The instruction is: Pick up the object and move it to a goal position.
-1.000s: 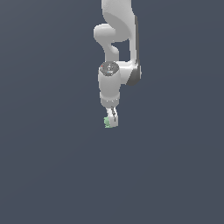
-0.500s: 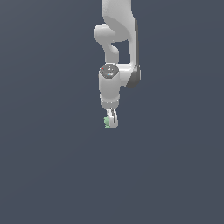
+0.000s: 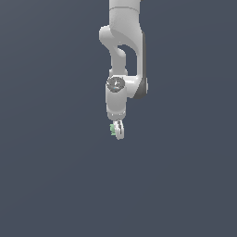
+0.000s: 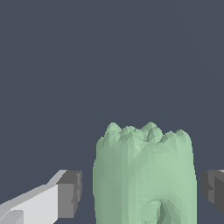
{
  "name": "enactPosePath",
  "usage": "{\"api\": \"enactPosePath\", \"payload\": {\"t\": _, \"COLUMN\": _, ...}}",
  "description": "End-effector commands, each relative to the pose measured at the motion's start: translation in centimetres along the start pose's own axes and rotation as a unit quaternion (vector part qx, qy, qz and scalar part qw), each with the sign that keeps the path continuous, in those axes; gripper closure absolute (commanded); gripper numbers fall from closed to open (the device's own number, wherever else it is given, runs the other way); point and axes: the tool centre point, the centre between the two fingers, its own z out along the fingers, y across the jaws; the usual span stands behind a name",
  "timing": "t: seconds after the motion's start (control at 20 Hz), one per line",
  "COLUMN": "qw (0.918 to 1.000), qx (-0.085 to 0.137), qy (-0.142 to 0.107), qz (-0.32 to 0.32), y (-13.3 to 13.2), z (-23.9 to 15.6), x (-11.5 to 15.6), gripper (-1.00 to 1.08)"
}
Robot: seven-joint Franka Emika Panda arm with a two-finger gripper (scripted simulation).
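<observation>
A: One arm, white, jointed, entering from the top of the exterior view and hanging straight down against a plain dark slate ground.

B: Item at its end?

A: One gripper, white, pointing down. One object, small, pale green — it shows at the fingertips, on the exterior view's left of the fingers, mostly hidden behind them.

B: Is the object touching a surface?

A: Cannot tell. The ground is one even colour, with no shadow or edge to judge by.

B: Entry for the wrist view?

A: The object again, large in the picture: pale green, faceted, with a lumpy crown of small peaks and a rounded hollow low on its face. Two dark grey pads — one pad at the end of a white finger on one side, the other only partly in frame at the opposite edge.

B: Do the pads touch it?

A: No. A strip of dark ground shows between each pad and the object's flank. The object sits between the fingers, which stand parted to either side of it, not clamped on it.
</observation>
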Motion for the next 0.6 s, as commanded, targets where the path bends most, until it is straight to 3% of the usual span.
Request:
{"api": "enactPosePath", "payload": {"t": 0.0, "qw": 1.0, "qx": 0.001, "qy": 0.0, "qz": 0.0, "y": -0.06, "z": 0.25, "x": -0.01, "gripper": -0.92}}
{"api": "enactPosePath", "payload": {"t": 0.05, "qw": 1.0, "qx": 0.001, "qy": 0.0, "qz": 0.0, "y": -0.06, "z": 0.25, "x": -0.01, "gripper": 1.08}}
{"api": "enactPosePath", "payload": {"t": 0.55, "qw": 1.0, "qx": 0.002, "qy": 0.0, "qz": 0.0, "y": -0.11, "z": 0.15, "x": 0.01, "gripper": 1.08}}
